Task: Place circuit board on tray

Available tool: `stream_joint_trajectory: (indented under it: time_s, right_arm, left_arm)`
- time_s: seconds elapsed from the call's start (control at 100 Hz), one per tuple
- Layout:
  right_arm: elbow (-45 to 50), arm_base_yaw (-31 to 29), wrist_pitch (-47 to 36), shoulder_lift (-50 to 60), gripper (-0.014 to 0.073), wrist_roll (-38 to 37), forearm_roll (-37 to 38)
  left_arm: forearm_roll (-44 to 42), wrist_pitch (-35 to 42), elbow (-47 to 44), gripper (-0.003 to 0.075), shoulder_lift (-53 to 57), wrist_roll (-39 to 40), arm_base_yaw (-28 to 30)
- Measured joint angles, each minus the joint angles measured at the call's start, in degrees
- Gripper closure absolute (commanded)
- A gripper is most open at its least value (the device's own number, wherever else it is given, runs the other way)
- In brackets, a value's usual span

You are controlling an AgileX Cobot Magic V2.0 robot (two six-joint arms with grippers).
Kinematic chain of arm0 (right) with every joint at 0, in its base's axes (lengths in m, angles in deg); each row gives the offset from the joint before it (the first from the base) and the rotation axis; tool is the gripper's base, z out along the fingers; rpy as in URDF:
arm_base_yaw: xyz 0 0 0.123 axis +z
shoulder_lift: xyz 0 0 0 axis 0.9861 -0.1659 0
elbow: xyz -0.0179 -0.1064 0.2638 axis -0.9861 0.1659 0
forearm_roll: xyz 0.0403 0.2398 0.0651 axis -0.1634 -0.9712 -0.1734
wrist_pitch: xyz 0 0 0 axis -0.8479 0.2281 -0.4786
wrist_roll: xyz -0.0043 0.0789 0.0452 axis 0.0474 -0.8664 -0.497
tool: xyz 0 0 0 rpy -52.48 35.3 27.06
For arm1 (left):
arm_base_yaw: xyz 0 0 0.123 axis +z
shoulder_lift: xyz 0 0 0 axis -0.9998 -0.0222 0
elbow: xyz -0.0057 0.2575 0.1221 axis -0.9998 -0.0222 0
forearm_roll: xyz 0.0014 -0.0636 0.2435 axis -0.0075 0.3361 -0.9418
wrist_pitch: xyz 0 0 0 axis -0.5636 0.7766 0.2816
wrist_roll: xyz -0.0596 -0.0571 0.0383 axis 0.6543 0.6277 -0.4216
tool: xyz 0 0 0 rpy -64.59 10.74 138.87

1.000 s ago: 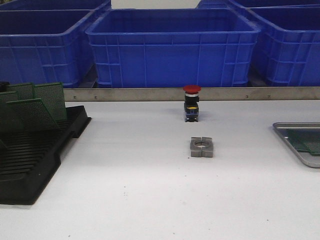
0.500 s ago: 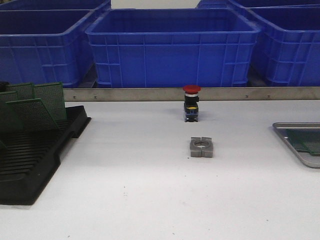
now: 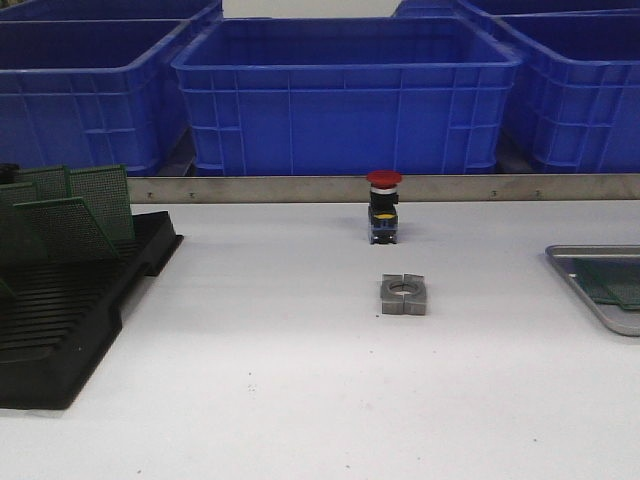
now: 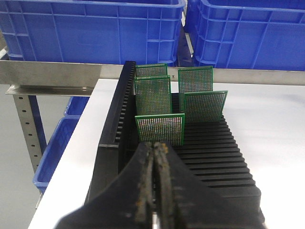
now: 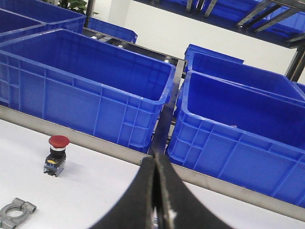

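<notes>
Several green circuit boards [image 3: 100, 200] stand upright in a black slotted rack [image 3: 60, 330] at the left of the table. The left wrist view shows them in the rack's slots [image 4: 214, 148], the nearest board [image 4: 160, 128] just beyond my left gripper [image 4: 155, 148], which is shut and empty. The grey metal tray [image 3: 580, 250] lies at the right edge of the front view, cut off by the frame, with a green board [image 3: 622, 287] lying in it. My right gripper [image 5: 155, 162] is shut and empty above the table. Neither gripper shows in the front view.
A red-capped push button [image 3: 383, 205] and a grey metal clamp block [image 3: 403, 294] sit mid-table; both also show in the right wrist view, the button [image 5: 57, 155] and the block [image 5: 14, 210]. Big blue crates [image 3: 345, 95] stand behind a metal rail [image 3: 300, 188].
</notes>
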State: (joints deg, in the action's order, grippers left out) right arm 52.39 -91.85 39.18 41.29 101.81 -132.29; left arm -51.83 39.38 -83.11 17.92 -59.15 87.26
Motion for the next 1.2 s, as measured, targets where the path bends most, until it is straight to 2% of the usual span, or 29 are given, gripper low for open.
stream_joint_trajectory:
  time_s: [0.5, 0.72, 1.2]
  right_arm:
    - [0.0, 0.0, -0.1, 0.0, 0.0653, 0.0, 0.0]
    - [0.0, 7.9, -0.9, 0.0, 0.0653, 0.0, 0.0]
    - [0.0, 7.8, -5.9, 0.0, 0.0653, 0.0, -0.1]
  left_arm:
    - [0.0, 0.0, 0.0, 0.0741, 0.0, 0.1, 0.0]
    - [0.0, 0.0, 0.0, 0.0741, 0.0, 0.1, 0.1]
    - [0.1, 0.0, 0.0, 0.0741, 0.0, 0.1, 0.1]
